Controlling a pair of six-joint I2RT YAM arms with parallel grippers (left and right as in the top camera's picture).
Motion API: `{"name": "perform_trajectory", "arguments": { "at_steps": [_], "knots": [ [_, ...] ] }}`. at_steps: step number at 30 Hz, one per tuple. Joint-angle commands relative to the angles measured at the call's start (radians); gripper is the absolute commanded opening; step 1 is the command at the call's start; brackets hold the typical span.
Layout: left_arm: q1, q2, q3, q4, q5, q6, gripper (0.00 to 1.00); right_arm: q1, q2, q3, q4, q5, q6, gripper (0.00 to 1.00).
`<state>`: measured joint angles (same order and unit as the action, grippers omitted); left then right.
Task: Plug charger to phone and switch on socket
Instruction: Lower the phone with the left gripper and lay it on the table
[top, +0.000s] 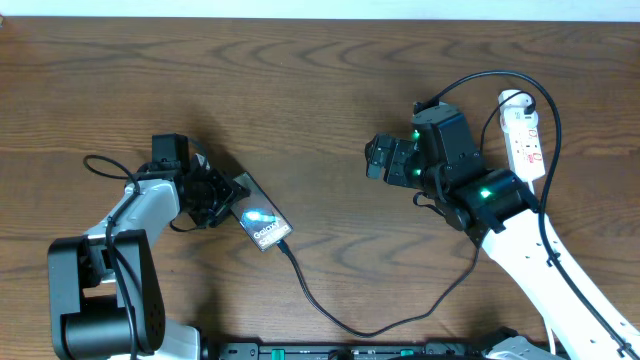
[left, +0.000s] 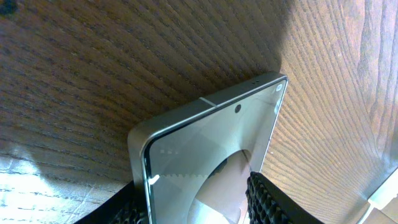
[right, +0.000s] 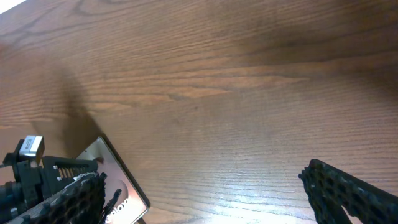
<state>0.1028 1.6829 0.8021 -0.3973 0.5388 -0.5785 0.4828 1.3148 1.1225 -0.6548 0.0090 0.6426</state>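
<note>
Closest under the overhead camera are the two arms. The left gripper (top: 215, 190) is part open at the far end of the phone (top: 262, 225), which lies diagonally on the table (top: 300, 80) in its left half, about midway between the far and near edges, with the lettered end pointing toward the near edge. The charger (top: 340, 322) meets that lettered end, though whether its tip is fully seated cannot be told. From there its thin black line sags toward the near edge, climbs past the right arm and loops up toward the socket (top: 525, 135). The socket lies lengthwise close to the right edge, near the far right corner. The right gripper (top: 373, 160) hangs right of the table's centre, pointing toward the left edge, released and empty, well apart from both the phone and the socket. From the left wrist, the phone (left: 205, 143) fills the space between the left gripper's (left: 196, 193) fingers (left: 267, 202), its metal frame touching them on both sides and its glossy face reflecting the arm. From the right wrist, the right gripper (right: 202, 177) is spread wide over bare wood, and a corner of the phone (right: 109, 163) shows low on the left, beside one finger (right: 74, 199) and outside the gap.
</note>
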Motion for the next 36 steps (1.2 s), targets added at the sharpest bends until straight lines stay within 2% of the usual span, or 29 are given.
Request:
{"name": "perform_trajectory", "arguments": {
  "at_steps": [1,22,30,36],
  "knots": [
    [0.003,0.075,-0.071,-0.048,-0.193,0.003,0.51,-0.002,0.001,-0.006,-0.002,0.016,-0.008,0.99],
    [0.005,0.055,-0.062,-0.042,-0.193,0.003,0.51,-0.003,0.001,-0.006,-0.018,0.035,-0.008,0.99],
    [0.005,-0.175,-0.021,-0.153,-0.193,0.049,0.56,-0.003,0.001,-0.006,-0.029,0.068,-0.008,0.99],
    [0.002,-0.403,-0.009,-0.178,-0.129,0.218,0.72,-0.002,0.001,-0.006,-0.013,0.068,-0.008,0.99]
  ]
}}
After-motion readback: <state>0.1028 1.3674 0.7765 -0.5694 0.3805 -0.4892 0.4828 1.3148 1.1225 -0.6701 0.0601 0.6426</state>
